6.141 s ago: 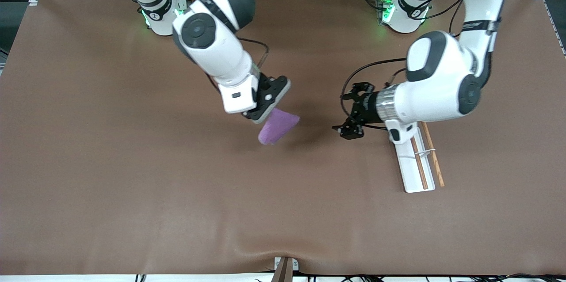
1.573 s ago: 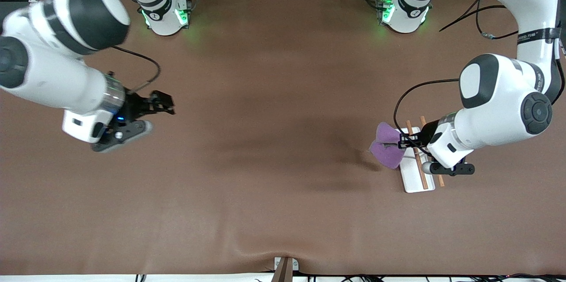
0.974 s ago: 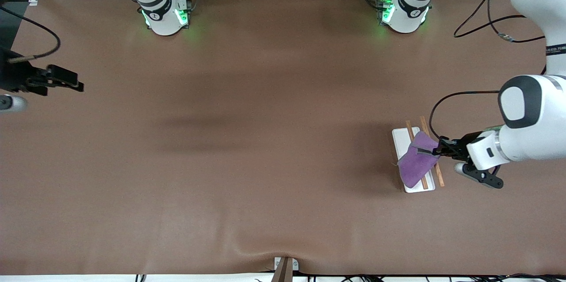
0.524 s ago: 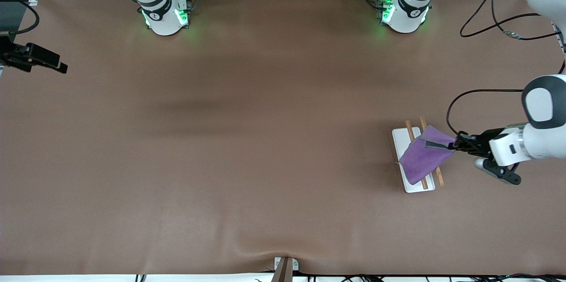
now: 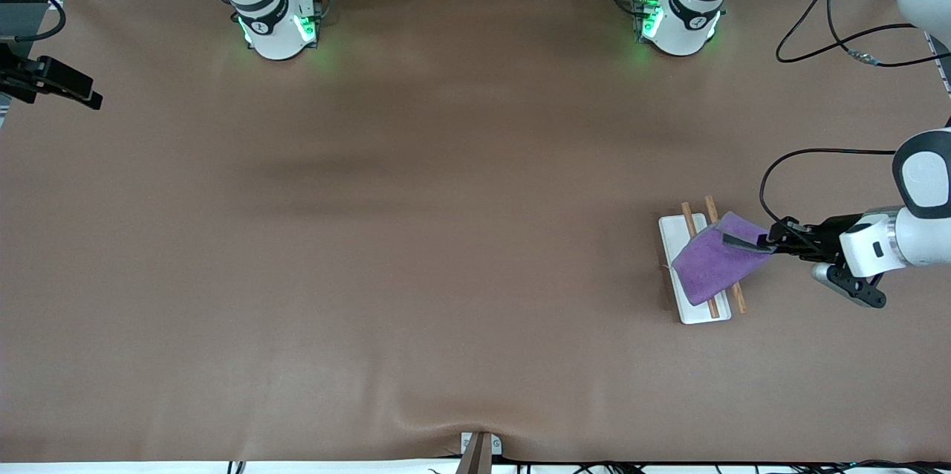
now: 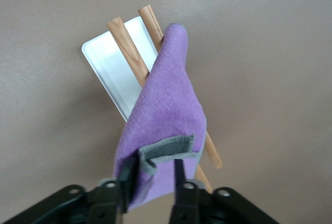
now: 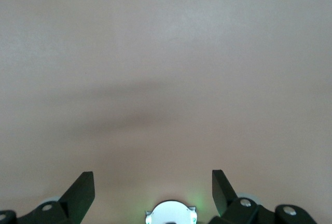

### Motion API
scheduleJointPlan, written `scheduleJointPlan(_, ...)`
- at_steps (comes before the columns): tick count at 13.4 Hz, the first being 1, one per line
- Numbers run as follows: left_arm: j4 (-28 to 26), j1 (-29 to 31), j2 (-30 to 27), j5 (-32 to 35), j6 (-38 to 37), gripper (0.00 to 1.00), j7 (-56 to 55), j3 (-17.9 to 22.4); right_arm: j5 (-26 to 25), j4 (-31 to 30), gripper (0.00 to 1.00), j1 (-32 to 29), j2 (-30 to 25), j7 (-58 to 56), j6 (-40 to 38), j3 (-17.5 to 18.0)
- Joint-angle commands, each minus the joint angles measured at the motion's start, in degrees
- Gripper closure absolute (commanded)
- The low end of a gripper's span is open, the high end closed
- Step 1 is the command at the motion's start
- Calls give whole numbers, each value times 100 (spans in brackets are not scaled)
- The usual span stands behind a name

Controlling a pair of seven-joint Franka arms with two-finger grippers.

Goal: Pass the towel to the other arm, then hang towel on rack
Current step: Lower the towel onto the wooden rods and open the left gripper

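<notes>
From the front camera, the desk (image 5: 446, 236) is covered in plain brown. The rack (image 5: 677, 236) lies near the edge at the left arm's end of the desk, roughly midway between the robots' edge and the edge nearest the front camera; its white base lies flat and its two wooden rods (image 5: 713, 210) run side by side along it. The towel (image 5: 717, 260) is draped across both rods, covering their middle stretch and part of the base. The left gripper (image 5: 750, 244) points steeply down at the left arm's end of the desk, and its fingertips are at the towel's corner that points toward that end. The right gripper (image 5: 63, 84) hangs at the desk's edge at the right arm's end, near the corner by the robots' bases, where that arm waits.

In the left wrist view, the towel (image 6: 166, 125) slopes up over the rods (image 6: 129, 47), with the white base (image 6: 111, 71) showing beside it. A grey-backed hem is folded over at the towel's near corner, and the two dark fingers (image 6: 179, 175) stand on either side of that fold, close against it; whether they pinch the cloth or have just let go cannot be told.

In the right wrist view, the right gripper (image 7: 153, 187) shows its two fingers spread wide apart over bare brown desk (image 7: 166, 68), grasping nothing.
</notes>
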Motion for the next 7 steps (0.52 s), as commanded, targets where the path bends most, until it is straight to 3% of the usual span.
scheduleJointPlan(1, 7, 21, -64, -83, -99, 0, -6, -24, -73, 34, 0, -37, -93, -71, 149, 24)
scheduleJointPlan(7, 42, 21, -248, -39, -310, 0, -85, -24, -29, 26, 0, 51, -102, -71, 387, 50)
